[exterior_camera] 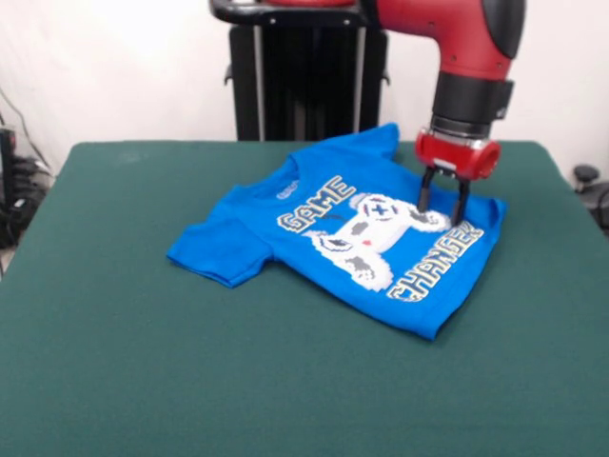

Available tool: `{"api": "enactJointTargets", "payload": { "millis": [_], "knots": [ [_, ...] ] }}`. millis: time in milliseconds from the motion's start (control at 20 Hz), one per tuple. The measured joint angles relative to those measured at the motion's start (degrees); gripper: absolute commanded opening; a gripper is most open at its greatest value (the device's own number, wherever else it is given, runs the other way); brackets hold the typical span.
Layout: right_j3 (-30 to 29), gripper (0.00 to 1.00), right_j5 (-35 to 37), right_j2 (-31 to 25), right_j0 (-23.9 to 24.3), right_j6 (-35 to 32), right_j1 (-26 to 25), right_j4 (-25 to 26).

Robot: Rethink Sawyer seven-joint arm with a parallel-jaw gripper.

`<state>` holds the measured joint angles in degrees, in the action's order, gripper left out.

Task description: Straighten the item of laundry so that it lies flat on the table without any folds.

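The gripper [442, 211] is hanging from the red arm [457, 48] with its two dark fingers [424, 193] parted — the jaws are standing open, tips touching or just above the shirt [343, 233], and nothing is being held between them. The shirt is lying print-up on the table [143, 362], spreading mostly to the picture-left of the jaws and toward the camera from them; the jaws are sitting over its right part, at the right end of the white controller print [366, 233] and just above the word "CHANGER". One sleeve [214, 252] is lying well apart from the jaws, far to the picture-left, and looks fairly flat. Just behind the jaws, toward the pedestal [300, 76], the cloth is peaking up into a blue point [385, 141] — seemingly the other sleeve sticking outward from the body. So the step in hand is, by my reading, picking a grip spot for a smoothing pull; the shirt is not yet flat. The next move is calling for the jaws to close on a single layer of cloth near that sleeve and draw it outward, away from the body, without dragging the whole shirt along. Counted: one shirt, one table, one arm, one gripper with two fingers, one pedestal.
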<state>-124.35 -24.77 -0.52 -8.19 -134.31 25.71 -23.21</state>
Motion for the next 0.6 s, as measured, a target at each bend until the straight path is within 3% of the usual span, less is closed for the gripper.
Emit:
{"api": "enactJointTargets", "payload": {
  "millis": [600],
  "knots": [
    [-1.18,1.00,-2.56,-0.67,0.28,0.00,0.05,-0.02]
  ]
}}
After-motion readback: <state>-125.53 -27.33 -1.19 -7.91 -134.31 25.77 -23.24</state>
